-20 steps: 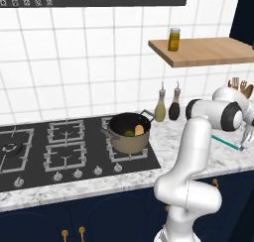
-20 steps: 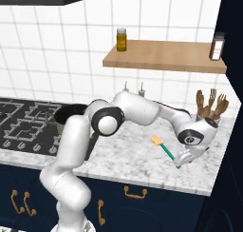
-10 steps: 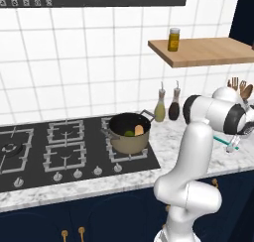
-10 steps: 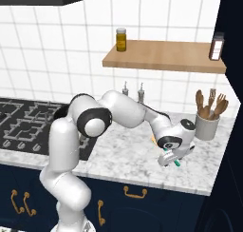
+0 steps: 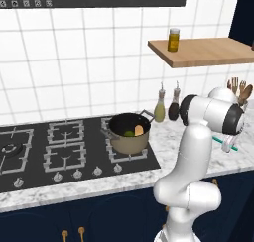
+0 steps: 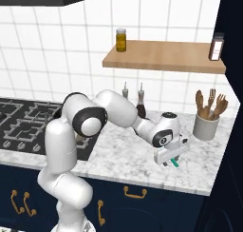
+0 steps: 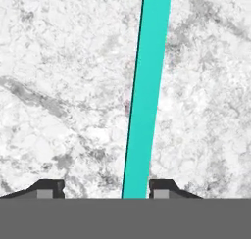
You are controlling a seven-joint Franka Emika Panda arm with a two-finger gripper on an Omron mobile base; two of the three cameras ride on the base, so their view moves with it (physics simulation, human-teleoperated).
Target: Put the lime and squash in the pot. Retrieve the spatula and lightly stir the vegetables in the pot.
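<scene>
The tan pot (image 5: 124, 143) stands on the right burner of the stove. Inside it lie the yellow-green lime (image 5: 129, 133) and the tan-orange squash (image 5: 139, 130). The spatula (image 7: 144, 91) lies flat on the marble counter, its teal handle running up the hand view. Its end pokes out below the hand (image 6: 175, 163) and beside it (image 5: 234, 148); the pale head is hidden under the hand. My gripper (image 7: 107, 189) is open, low over the counter (image 6: 170, 158) (image 5: 226, 147). The two tips straddle the handle, which sits close to one fingertip (image 7: 164, 188).
A grey crock of wooden spoons (image 6: 206, 127) stands at the back right. Two bottles (image 5: 159, 109) (image 5: 173, 107) are against the tiles right of the pot. A wooden shelf (image 6: 161, 60) with jars hangs above. The counter's front edge (image 6: 142, 182) is close to the gripper.
The hand has swung left from beside the crock to over the spatula and come down, so its open fingers now stand around the handle. The spatula has stayed on the counter.
</scene>
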